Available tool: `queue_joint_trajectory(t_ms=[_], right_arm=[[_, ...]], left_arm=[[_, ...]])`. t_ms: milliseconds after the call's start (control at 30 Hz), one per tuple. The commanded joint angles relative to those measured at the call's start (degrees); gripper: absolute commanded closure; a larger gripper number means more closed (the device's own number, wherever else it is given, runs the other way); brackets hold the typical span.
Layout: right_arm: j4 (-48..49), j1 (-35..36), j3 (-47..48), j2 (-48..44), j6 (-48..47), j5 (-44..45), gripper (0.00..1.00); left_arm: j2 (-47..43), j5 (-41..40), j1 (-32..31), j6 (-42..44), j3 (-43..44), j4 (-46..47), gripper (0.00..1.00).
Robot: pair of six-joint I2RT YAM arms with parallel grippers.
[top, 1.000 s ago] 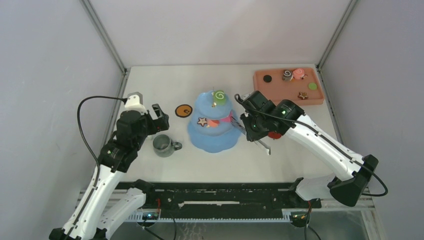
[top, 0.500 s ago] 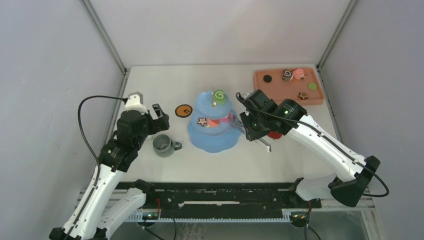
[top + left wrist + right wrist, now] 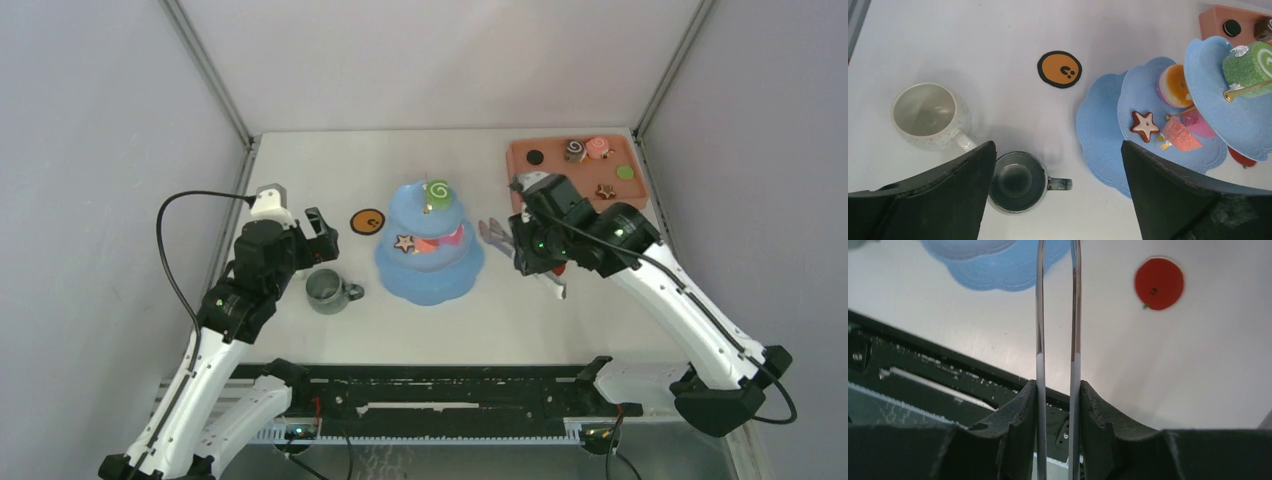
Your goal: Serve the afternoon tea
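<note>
Light blue and scalloped, the three-tier cake stand [image 3: 430,268] sits at the middle of the white surface [image 3: 330,170]. A green swirl roll [image 3: 437,190] rests on its top tier. On the middle tier lie a star cookie [image 3: 404,242], an orange-topped tart [image 3: 1175,85] and pink pieces [image 3: 1178,140].

The left end effector [image 3: 1058,150] hangs wide apart above the surface and holds nothing. Below it stands a grey-green mug [image 3: 1018,181], upright with its handle toward the stand. A white mug [image 3: 930,116] stands just beside it, farther from the stand. A flat orange disc [image 3: 1059,69] lies apart from both mugs, near the stand's far left edge.

The right end effector [image 3: 1056,385] is pinched narrow on the long metal tongs [image 3: 1040,315], one finger pressing each arm from outside. The tongs' two arms run nearly parallel with a gap between them. In the overhead view their tips [image 3: 490,230] point at the stand's right side, close to it but apart. A red disc [image 3: 1158,283] lies on the surface beside the tongs.

At the far right corner sits the salmon-pink tray [image 3: 520,185]. It carries a black disc [image 3: 535,157], a brown swirl roll [image 3: 574,150], a pink swirl roll [image 3: 598,147], a green disc [image 3: 625,172] and a second star cookie [image 3: 605,190].
</note>
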Motion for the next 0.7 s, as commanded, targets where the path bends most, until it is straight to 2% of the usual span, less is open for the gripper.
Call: queue_joint_trajectory(t_ms=[0,267,467,667], right_arm=[[1.6,-8.9,2.4,-5.6,-0.1,2.1,0.61],[17.9,-31.2,-3.1,-8.8,1.7,-4.3,0.61],[27.1,-38.4,-3.7,-0.5,0.7,-4.4,0.61],[31.6,-43.3,-3.3,8.6,0.2,-4.1,0.59]], left_arm=[[0.0,-0.1,0.5,0.0,-0.3,0.9,0.00],[0.9,0.1,0.5,0.2,0.4,1.1,0.00],[0.8,-0.1,0.5,0.5,0.7,0.9,0.00],[1.7,-0.2,0.6,0.4,0.8,1.3,0.00]])
